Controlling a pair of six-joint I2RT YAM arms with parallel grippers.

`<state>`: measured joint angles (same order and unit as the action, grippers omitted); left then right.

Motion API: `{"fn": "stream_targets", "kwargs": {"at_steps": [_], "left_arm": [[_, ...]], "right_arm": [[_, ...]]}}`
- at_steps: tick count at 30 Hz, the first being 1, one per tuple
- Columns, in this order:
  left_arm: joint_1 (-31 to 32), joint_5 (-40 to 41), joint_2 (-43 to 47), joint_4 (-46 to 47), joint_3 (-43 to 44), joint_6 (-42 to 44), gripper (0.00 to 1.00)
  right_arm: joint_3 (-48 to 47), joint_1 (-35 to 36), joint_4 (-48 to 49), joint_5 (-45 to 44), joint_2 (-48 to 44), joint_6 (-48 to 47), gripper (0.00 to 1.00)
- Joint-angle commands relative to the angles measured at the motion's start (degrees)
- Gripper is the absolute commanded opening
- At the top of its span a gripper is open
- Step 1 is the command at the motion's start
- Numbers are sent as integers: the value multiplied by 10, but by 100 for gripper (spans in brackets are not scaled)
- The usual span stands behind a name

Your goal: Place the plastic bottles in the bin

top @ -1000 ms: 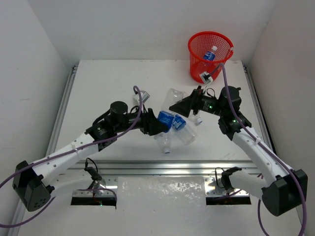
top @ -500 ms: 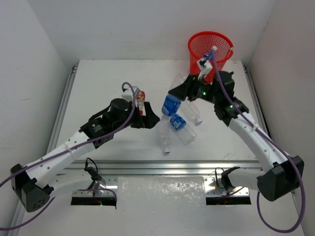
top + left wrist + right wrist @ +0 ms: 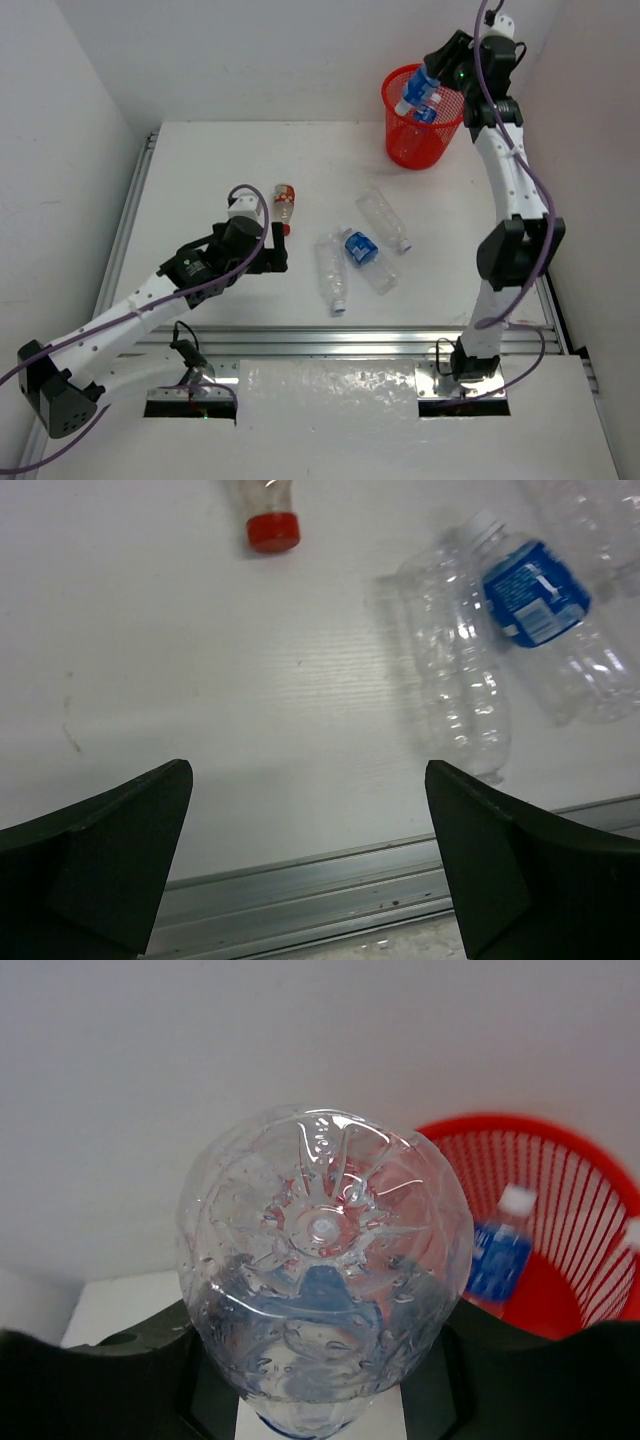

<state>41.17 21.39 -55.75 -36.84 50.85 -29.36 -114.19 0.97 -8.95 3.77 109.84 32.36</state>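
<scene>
Top view — right gripper point(image 3: 432, 72) high over the bin point(image 3: 410, 145) rim, clamped on a blue-label bottle point(image 3: 414, 93) tilted above the bin's mouth. Inner bottle point(image 3: 427, 113) sits inside the bin. On the table point(image 3: 200, 170), well short of the bin: clear bottle point(image 3: 383, 218) nearest it, then labelled bottle point(image 3: 365, 258) and second clear bottle point(image 3: 331, 272). Red-cap bottle point(image 3: 284, 205) lies well left of the bin. Left gripper point(image 3: 278, 257) is near it, fingers wide, holding nothing.

Left wrist — fingers point(image 3: 110, 840) spread wide over bare table. Red-cap bottle point(image 3: 272, 525), second clear bottle point(image 3: 450, 670) and labelled bottle point(image 3: 545, 610) lie ahead.

Right wrist — blue-label bottle point(image 3: 325, 1270) base-on to the lens, pinched between dark fingers point(image 3: 100, 1380). Bin point(image 3: 590, 1200) is behind it, to the right, with the inner bottle point(image 3: 498, 1255) leaning within.
</scene>
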Motion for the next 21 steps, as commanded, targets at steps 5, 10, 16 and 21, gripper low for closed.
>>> {"fn": "stream_targets", "kwargs": {"at_steps": [5,10,16,21], "left_arm": [[-3,16,4,19,-19,-32,100],[-2,0,-35,62,-23,-63,100],[-3,22,-102,105,-1,-81,100],[-17,67,-166,119,57,-83,100]], "right_arm": [[-197,-36,88,-42,173,-75,5],[-232,-41,91,-1,212,-99,99],[-217,-41,25,-1,139,-99,99],[-177,-40,-54,-32,30,-73,99]]}}
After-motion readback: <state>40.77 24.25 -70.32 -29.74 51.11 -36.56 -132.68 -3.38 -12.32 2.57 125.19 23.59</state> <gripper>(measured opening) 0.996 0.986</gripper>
